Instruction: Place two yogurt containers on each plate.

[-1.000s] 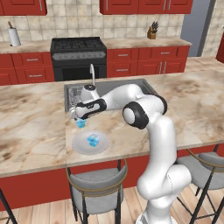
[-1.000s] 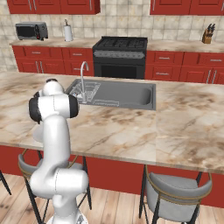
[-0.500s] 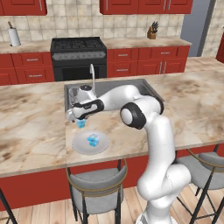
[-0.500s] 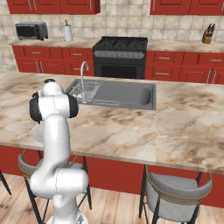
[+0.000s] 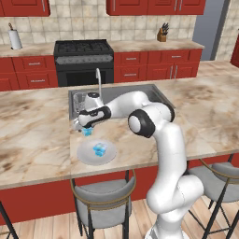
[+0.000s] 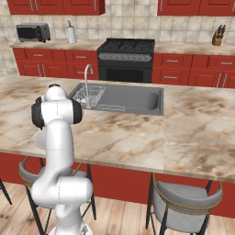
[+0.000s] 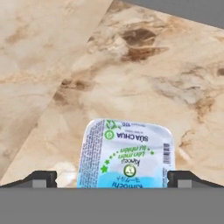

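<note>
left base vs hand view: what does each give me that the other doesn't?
Left base view alone: the plate with one yogurt container on it, the sink, the stove, a stool. Hand view alone: the lid print on the yogurt container at the gripper, lying between the open fingertips. Both: the gripper, that container and the marble counter.

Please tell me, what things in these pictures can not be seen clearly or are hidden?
- Pincer in the left base view: the hand hides its fingers; contact with the light blue yogurt cup beneath it is unclear.
- Same cup in the hand view: the grey gripper body hides its lower part.
- Yogurt cup on the pale plate, left base view: label too small to read.
</note>
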Controlling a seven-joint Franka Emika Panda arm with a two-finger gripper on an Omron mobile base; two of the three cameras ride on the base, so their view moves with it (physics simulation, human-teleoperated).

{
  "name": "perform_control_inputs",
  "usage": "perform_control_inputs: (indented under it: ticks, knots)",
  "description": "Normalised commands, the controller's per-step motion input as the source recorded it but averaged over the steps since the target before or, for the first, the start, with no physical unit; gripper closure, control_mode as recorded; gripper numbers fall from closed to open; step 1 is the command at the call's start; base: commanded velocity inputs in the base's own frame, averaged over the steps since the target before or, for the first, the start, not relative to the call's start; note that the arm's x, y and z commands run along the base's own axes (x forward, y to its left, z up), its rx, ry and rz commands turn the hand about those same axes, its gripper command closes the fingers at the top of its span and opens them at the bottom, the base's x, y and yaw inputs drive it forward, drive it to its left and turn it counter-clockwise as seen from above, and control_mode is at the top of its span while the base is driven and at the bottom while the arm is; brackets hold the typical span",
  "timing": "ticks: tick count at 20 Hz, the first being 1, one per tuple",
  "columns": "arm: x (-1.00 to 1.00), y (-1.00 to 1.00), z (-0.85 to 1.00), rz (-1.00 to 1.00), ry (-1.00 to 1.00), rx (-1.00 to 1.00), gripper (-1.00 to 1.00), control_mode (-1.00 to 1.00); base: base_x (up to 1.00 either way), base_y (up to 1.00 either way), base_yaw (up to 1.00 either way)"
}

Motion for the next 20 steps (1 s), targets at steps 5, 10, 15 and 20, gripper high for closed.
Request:
perform_control_inputs:
  ticks: [5,10,15,20]
  knots:
    - [0.00,0.00,0.12,0.00,-0.07,0.00,-1.00,-1.00,0.00,0.00,0.00]
    - [0.00,0.00,-0.01,0.00,-0.01,-0.01,-1.00,-1.00,0.00,0.00,0.00]
    - [0.00,0.02,-0.32,0.00,0.00,-0.10,-1.00,-1.00,0.00,0.00,0.00]
    - [0.00,0.07,-0.30,0.00,0.00,-0.04,-1.00,-1.00,0.00,0.00,0.00]
